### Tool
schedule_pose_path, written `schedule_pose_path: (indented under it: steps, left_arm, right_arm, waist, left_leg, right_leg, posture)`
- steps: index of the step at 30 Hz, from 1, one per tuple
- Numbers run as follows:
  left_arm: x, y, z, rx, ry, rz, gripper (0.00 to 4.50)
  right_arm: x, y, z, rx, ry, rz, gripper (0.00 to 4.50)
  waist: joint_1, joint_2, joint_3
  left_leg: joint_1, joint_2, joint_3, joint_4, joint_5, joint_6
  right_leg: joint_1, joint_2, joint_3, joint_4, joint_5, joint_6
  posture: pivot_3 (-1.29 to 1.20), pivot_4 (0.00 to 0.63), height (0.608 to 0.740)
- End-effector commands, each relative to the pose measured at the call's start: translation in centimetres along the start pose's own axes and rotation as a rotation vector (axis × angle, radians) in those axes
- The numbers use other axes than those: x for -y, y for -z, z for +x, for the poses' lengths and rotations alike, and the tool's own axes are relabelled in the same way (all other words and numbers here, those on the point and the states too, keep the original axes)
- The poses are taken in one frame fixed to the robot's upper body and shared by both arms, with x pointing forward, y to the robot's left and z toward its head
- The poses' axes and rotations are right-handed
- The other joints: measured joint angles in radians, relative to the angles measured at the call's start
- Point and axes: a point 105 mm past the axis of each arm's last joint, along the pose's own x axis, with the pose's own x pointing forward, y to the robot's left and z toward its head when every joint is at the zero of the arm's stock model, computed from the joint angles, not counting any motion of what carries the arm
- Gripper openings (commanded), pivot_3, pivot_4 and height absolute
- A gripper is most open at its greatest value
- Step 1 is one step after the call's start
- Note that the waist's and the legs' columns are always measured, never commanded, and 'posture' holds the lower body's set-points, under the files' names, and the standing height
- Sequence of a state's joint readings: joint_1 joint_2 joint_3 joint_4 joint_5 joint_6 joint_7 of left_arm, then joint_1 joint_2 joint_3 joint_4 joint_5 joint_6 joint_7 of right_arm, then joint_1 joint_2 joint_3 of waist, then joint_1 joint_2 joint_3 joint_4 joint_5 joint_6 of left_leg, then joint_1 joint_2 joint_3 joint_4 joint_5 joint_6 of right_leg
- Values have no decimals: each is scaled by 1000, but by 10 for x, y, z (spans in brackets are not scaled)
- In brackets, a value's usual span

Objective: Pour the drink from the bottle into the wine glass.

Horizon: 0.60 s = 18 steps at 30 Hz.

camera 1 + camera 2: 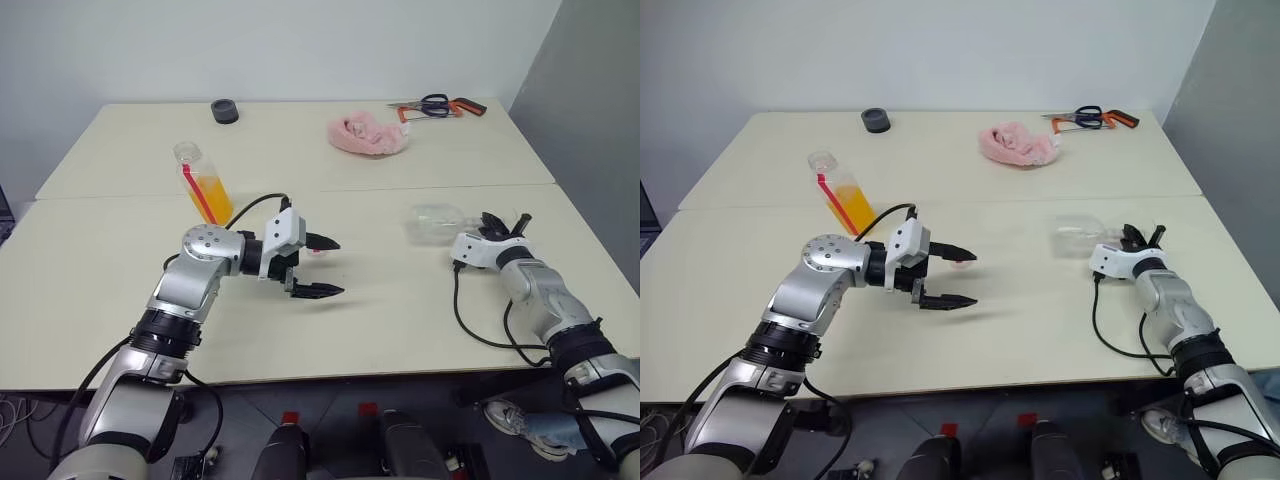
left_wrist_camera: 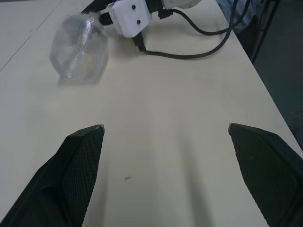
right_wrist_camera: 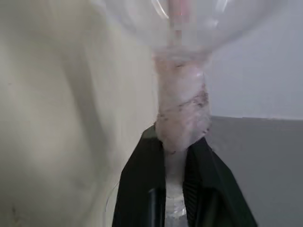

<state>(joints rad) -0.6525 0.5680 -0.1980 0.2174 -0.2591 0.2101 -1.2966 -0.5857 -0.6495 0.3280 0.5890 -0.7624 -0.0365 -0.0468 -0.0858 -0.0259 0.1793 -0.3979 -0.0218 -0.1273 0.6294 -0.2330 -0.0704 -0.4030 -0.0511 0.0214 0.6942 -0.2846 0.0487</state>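
The bottle [image 1: 203, 182] stands at the table's left rear, its lower half holding the orange drink [image 1: 213, 197]. A red strip runs down its side. My left gripper [image 1: 322, 266] hovers open at mid-table, to the right of the bottle and in front of it, with nothing between its fingers [image 2: 80, 156]. The wine glass [image 1: 437, 222] lies on its side at the right, bowl toward the middle. My right gripper [image 1: 497, 226] is shut on its stem [image 3: 180, 113], which is wrapped in pale tape. The left wrist view looks across at the glass bowl [image 2: 79, 49].
A pink cloth [image 1: 368, 135] lies at the back centre, a small black round object [image 1: 225, 110] at the back left, and scissors with orange-handled tools [image 1: 440, 106] at the back right. A seam [image 1: 300, 193] joins the two tabletops. The right edge is close to my right arm.
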Motion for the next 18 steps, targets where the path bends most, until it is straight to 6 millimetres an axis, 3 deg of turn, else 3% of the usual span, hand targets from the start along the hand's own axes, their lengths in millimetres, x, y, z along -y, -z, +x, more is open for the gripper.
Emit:
schedule_pose_path:
  steps: [1,5,10,13,18]
  left_arm:
    - [-5,-4,-12,10,-57,4,4500]
    - [-9,2,-31,4,-136,-53,4500]
    - [-6,12,-58,-25,-209,-130,4500]
    - [1,11,-68,-24,-226,-171,4500]
    - [0,8,-83,-13,-303,-215,4500]
  right_arm:
    - [-7,-20,-3,61,-18,32,170]
    - [16,-38,0,105,50,180,170]
    - [42,-83,9,254,125,635,170]
    - [41,-123,19,368,87,922,170]
    - [32,-166,33,437,8,1143,170]
  waist:
    - [0,0,0]
    - [-3,0,0]
    - [-5,0,0]
    - [-4,1,0]
    - [2,1,1]
  left_leg:
    - [0,0,0,0,0,0]
    - [0,0,0,0,0,0]
    - [0,1,1,-1,0,0]
    - [0,0,0,0,0,0]
    - [0,0,-1,0,0,0]
  right_leg:
    - [0,0,0,0,0,0]
    - [0,0,0,0,0,0]
    - [-1,0,1,1,0,0]
    - [-1,0,1,1,0,0]
    - [-1,-1,0,1,0,0]
  posture:
    - [0,150,740]
    - [0,150,740]
    - [0,150,740]
    - [0,150,740]
    - [0,150,740]
